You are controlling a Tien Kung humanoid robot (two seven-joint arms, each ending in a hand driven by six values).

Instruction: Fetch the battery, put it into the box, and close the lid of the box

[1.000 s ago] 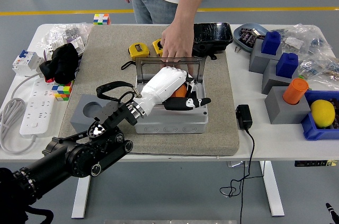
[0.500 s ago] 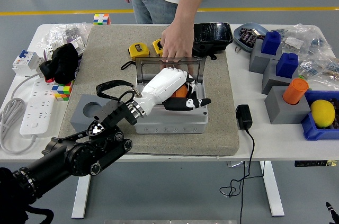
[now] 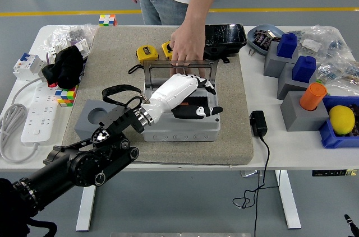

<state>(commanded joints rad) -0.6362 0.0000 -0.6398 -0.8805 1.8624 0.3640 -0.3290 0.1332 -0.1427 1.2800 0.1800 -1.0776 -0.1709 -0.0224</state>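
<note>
Left hand: I see my white left hand reaching in over the open box, fingers spread and loosened, thumb pointing right across the box's front part; it grips nothing that I can make out.
Right hand: only its fingertips show, at the bottom right corner of my view.
Battery: in this frame I cannot pick it out; my hand covers most of the box's inside, so I cannot give its long axis or which way it points.
Box: a grey box sits on the mat, near its front edge, long side running left to right.
Lid: the clear lid stands upright along the box's far edge.
Person: a person stands at the far side of the table; one hand rests on the top edge of the lid.
Mat: a beige mat covers the middle of the white table.
Writing: I can read no brand or label anywhere; every print is too small.
Nearby: two yellow tape measures lie just behind the lid, a grey block with a round hole sits left of the box, and a black adapter lies right of the mat.
</note>
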